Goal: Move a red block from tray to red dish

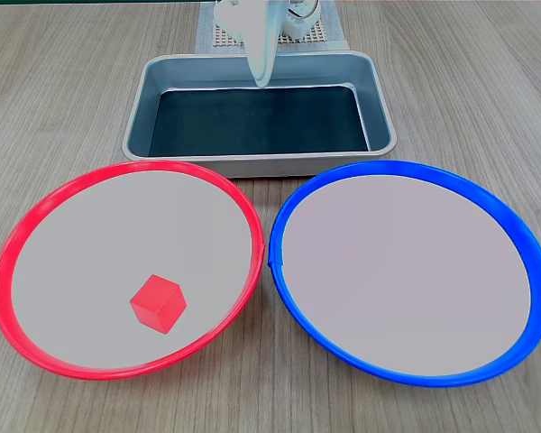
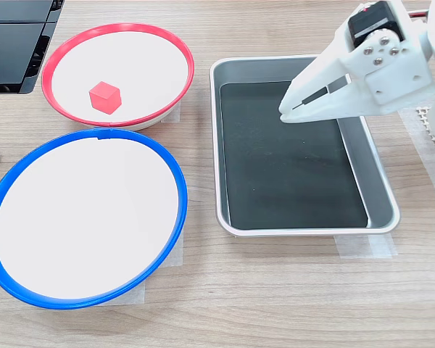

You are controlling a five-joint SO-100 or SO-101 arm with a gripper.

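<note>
The red block [image 1: 159, 304] [image 2: 105, 97] lies inside the red dish [image 1: 36, 216] [image 2: 175, 51], on its pale centre, apart from the arm. The grey tray [image 1: 261, 167] [image 2: 380, 188] shows a bare dark bottom with no block in it. My white gripper [image 1: 261, 79] [image 2: 286, 112] hangs above the tray's far side in the first exterior view, tips pointing down. Its fingers are together with nothing between them.
A blue-rimmed dish [image 1: 523, 262] [image 2: 174, 181] sits beside the red dish, nothing in it. A white mesh base [image 1: 216, 36] stands behind the tray. A dark device [image 2: 14, 43] lies at the second exterior view's top left. Wooden tabletop surrounds everything.
</note>
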